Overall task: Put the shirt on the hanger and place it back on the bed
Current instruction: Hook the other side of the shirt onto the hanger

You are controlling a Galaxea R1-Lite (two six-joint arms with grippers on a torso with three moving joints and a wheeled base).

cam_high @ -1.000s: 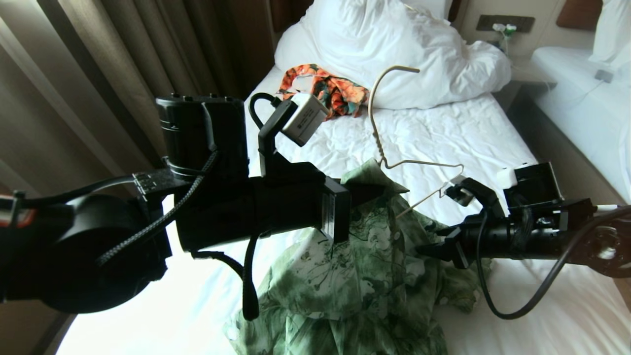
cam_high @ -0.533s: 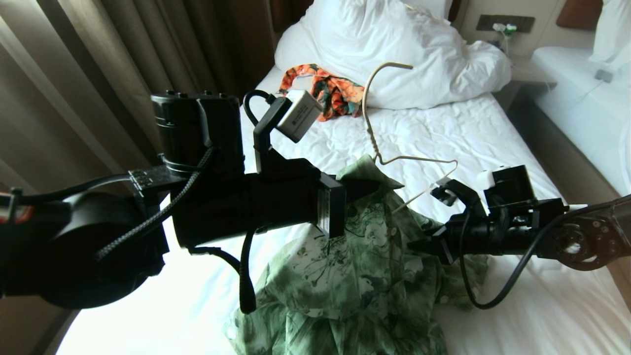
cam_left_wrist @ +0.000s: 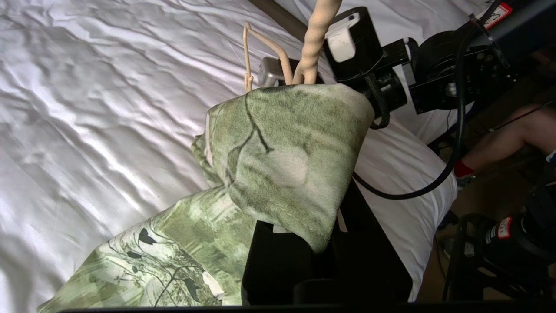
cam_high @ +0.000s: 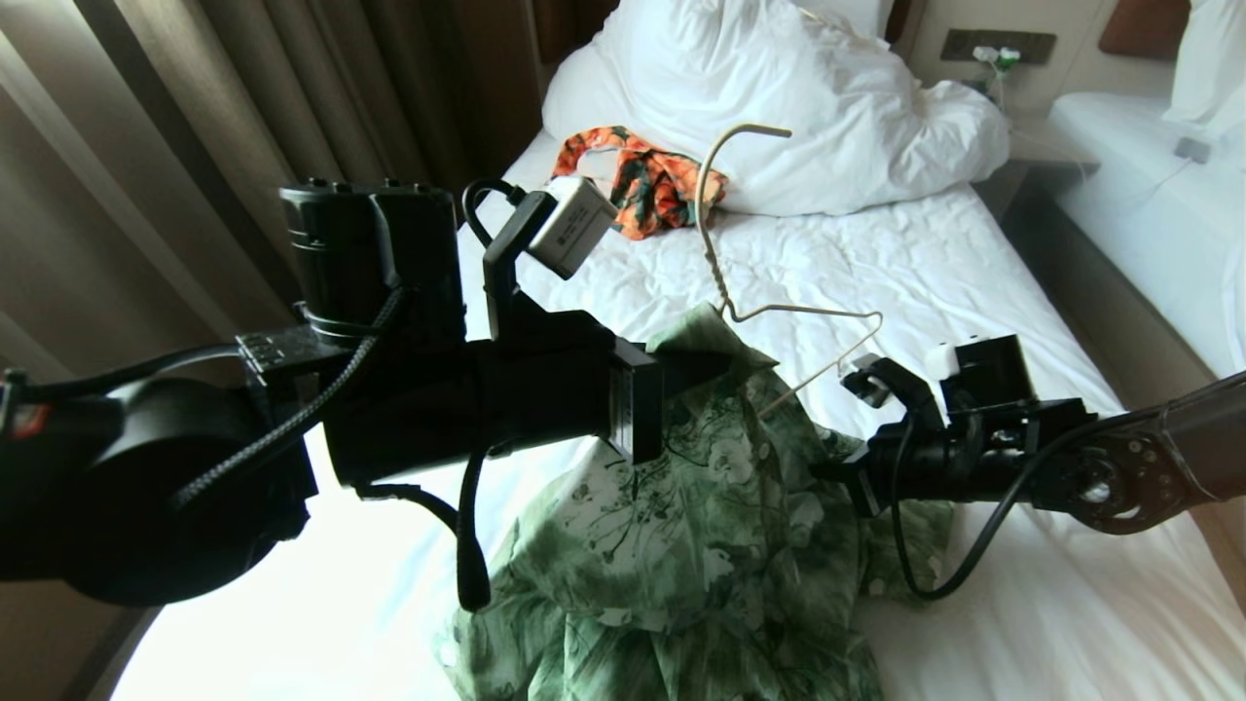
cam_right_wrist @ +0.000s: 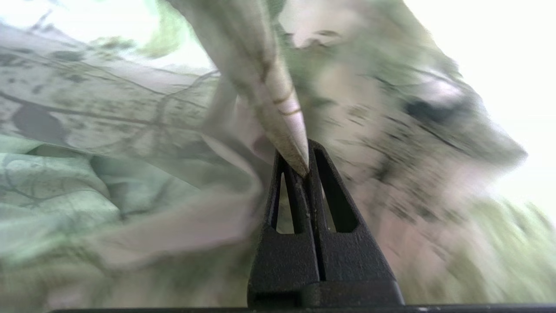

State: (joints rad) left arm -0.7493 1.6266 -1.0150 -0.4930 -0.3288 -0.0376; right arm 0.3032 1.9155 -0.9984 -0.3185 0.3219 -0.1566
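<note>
In the lower middle of my head view I see the pale green leaf-print shirt (cam_high: 701, 545) heaped on the wrinkled white bed (cam_high: 934, 263), one shoulder lifted over the thin cream wire hanger (cam_high: 740, 292), whose hook stands up at centre. My left gripper (cam_high: 706, 370) comes in from the left and is clamped at the hanger's neck under the cloth. My right gripper (cam_right_wrist: 302, 167) – right of centre – is pinched tight on a fold of shirt fabric. An orange floral garment (cam_high: 647, 180) lies near the bunched white duvet (cam_high: 779, 97), top centre.

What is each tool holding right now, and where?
Right tool pinches a fold of the shirt. Left tool is shut under the shirt's shoulder beside the hanger.
</note>
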